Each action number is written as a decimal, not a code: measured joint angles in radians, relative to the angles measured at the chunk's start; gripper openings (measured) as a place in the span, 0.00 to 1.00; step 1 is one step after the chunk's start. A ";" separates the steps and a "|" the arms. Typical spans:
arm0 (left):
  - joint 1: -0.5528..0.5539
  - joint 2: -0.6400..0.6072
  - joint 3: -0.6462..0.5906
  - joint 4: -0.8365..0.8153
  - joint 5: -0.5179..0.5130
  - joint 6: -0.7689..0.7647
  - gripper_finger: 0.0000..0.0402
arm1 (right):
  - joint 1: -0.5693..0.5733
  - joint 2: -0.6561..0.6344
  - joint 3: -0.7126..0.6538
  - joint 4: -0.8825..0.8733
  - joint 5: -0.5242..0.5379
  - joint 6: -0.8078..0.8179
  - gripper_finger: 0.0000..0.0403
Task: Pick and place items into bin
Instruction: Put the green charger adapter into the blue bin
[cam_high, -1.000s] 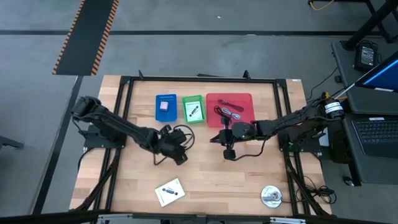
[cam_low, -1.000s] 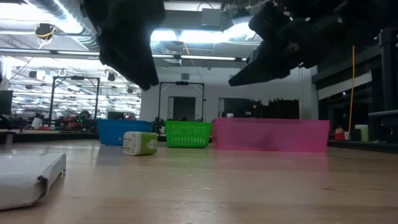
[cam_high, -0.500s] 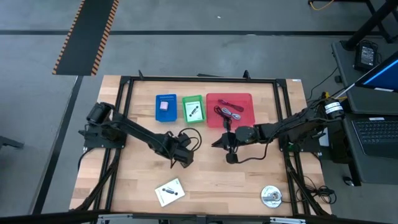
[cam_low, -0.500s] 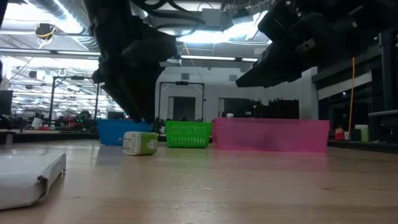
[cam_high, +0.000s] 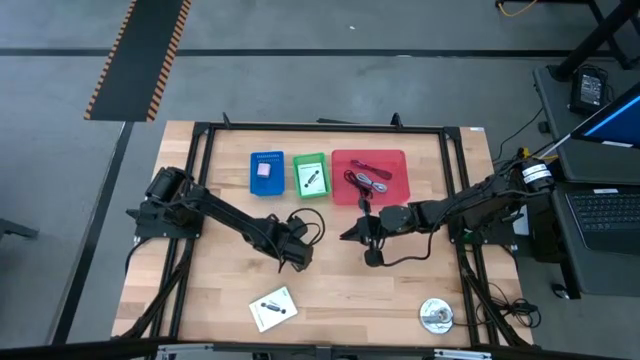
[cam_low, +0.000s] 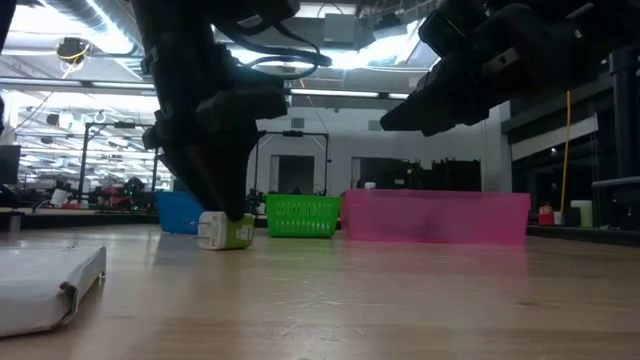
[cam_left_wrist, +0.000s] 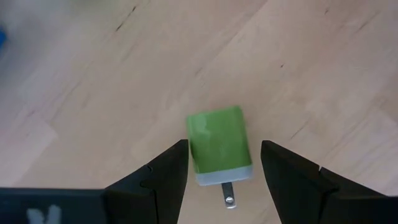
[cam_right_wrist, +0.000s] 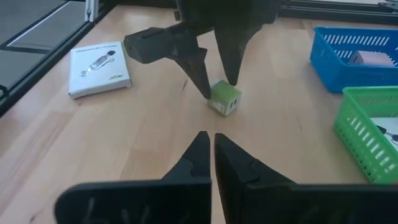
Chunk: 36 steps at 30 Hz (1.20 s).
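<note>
A green-and-white charger plug (cam_left_wrist: 217, 146) lies flat on the wooden table, its metal prongs toward the wrist camera. My left gripper (cam_left_wrist: 221, 155) stands open over it, pointing steeply down, one finger on each long side of the plug (cam_right_wrist: 225, 98). In the high view the gripper (cam_high: 297, 258) hides the plug. My right gripper (cam_right_wrist: 210, 135) is shut with nothing in it and hovers above the table's middle (cam_high: 350, 232), in front of the red bin. A white packet (cam_high: 273, 308) lies flat near the front edge.
Along the far side stand a blue bin (cam_high: 266, 172) with a pale item, a green bin (cam_high: 310, 175) with a white card, and a red bin (cam_high: 370, 176) with cable loops. A round silver object (cam_high: 436, 316) lies at the near right.
My left gripper has come down toward the table's near edge and tipped more steeply downward, so its open fingers now stand on either side of the plug. The plug has not moved. My right gripper has shifted a little toward the near edge, still shut.
</note>
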<state>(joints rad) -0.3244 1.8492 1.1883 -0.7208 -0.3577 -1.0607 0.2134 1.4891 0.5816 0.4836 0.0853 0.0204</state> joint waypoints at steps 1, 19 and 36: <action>0.000 0.000 0.000 0.000 -0.007 0.001 0.49 | 0.000 0.000 0.000 0.000 0.000 -0.001 0.01; 0.039 0.016 -0.001 0.021 0.052 0.101 0.46 | 0.000 0.000 0.000 0.001 0.000 -0.003 0.01; 0.037 0.001 -0.001 0.002 0.140 0.282 0.33 | 0.000 0.000 0.000 0.001 0.000 -0.003 0.01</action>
<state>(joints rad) -0.2871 1.8498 1.1873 -0.7189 -0.2180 -0.7787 0.2138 1.4891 0.5819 0.4850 0.0853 0.0177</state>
